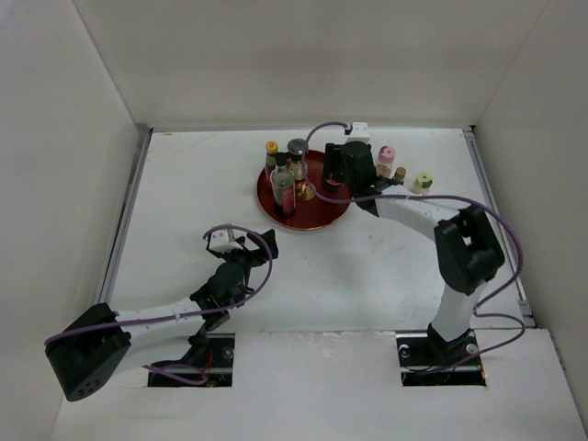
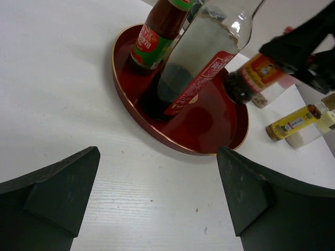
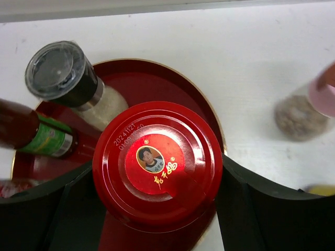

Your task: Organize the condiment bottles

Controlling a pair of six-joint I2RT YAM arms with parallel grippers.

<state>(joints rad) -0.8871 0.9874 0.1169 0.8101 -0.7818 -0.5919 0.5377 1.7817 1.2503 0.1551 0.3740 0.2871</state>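
A round red plate holds three condiment bottles: an orange-yellow-capped one, a grey-capped shaker and a black-capped clear bottle. My right gripper is shut on a red-lidded jar over the plate's right part; a finger presses each side of it. I cannot tell if the jar touches the plate. Pink-capped, brown-capped and pale-yellow-capped bottles stand on the table right of the plate. My left gripper is open and empty, low over the table in front of the plate.
White walls enclose the table on the left, back and right. The right arm reaches from the near right edge across to the plate. In the left wrist view the held jar hangs beside the clear bottle.
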